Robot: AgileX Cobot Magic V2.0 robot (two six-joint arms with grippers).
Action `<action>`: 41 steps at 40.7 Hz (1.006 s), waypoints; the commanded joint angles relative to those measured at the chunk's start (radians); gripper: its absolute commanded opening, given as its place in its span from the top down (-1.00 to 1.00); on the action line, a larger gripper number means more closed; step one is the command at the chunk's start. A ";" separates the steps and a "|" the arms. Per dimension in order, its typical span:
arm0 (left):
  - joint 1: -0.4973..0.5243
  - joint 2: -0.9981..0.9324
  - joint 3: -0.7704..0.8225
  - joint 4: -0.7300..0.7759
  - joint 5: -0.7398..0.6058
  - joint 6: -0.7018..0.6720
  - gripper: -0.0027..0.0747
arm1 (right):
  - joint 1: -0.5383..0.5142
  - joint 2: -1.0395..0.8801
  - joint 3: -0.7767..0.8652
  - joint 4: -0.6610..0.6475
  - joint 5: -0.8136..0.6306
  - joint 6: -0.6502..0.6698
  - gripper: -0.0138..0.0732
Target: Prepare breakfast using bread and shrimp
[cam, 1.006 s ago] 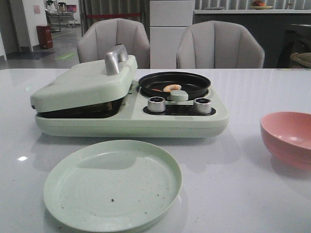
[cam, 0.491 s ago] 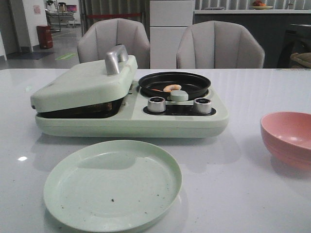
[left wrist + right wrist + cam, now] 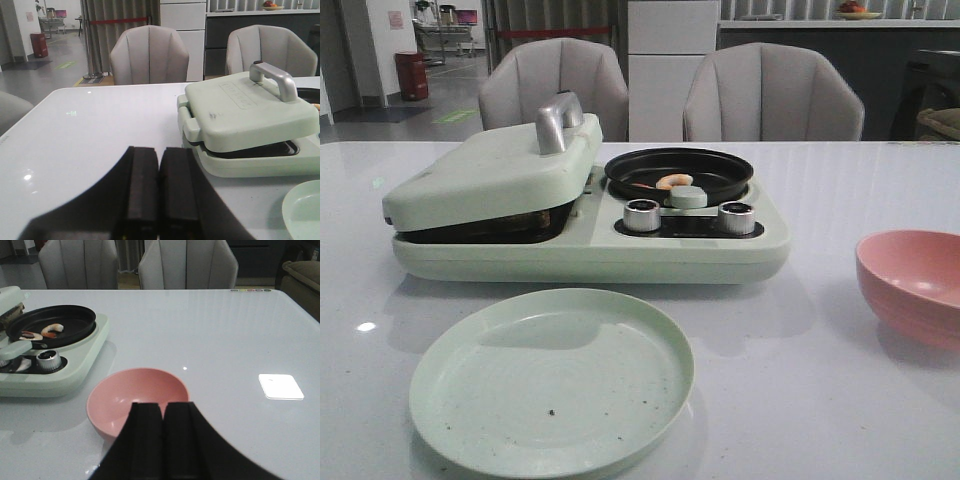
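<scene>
A curled orange-pink shrimp (image 3: 674, 181) (image 3: 52, 329) lies in the round black pan (image 3: 715, 170) on the right half of the pale green breakfast machine (image 3: 590, 255). A second small pinkish piece (image 3: 30, 335) lies beside it. The machine's press lid (image 3: 495, 170) (image 3: 245, 107) is down, and the bread is hidden. A brownish sliver (image 3: 545, 216) shows in the gap under the lid, but I cannot tell what it is. My left gripper (image 3: 159, 152) is shut and empty, left of the machine. My right gripper (image 3: 163, 407) is shut and empty, just short of a pink bowl (image 3: 135, 392).
A pale green plate (image 3: 550, 380) with a few crumbs sits in front of the machine. The pink bowl (image 3: 915, 285) stands at the right. Two silver dials (image 3: 642, 215) (image 3: 736, 217) and a pale green knob (image 3: 688, 196) face front. Two grey chairs (image 3: 555, 85) stand behind the table.
</scene>
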 commanded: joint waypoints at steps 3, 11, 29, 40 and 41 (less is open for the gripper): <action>-0.008 -0.018 0.031 0.000 -0.088 -0.008 0.67 | -0.007 -0.031 0.046 -0.016 -0.144 -0.001 0.60; -0.008 -0.016 0.031 0.000 -0.088 -0.008 0.67 | -0.007 -0.054 0.107 -0.016 -0.188 -0.001 0.60; -0.008 -0.016 0.031 0.000 -0.088 -0.008 0.67 | -0.020 -0.054 0.107 -0.016 -0.299 -0.001 0.60; -0.008 -0.016 0.031 0.000 -0.088 -0.008 0.67 | -0.030 -0.054 0.107 -0.016 -0.333 -0.001 0.60; -0.008 -0.016 0.031 0.000 -0.088 -0.008 0.67 | -0.030 -0.054 0.107 -0.016 -0.333 -0.001 0.60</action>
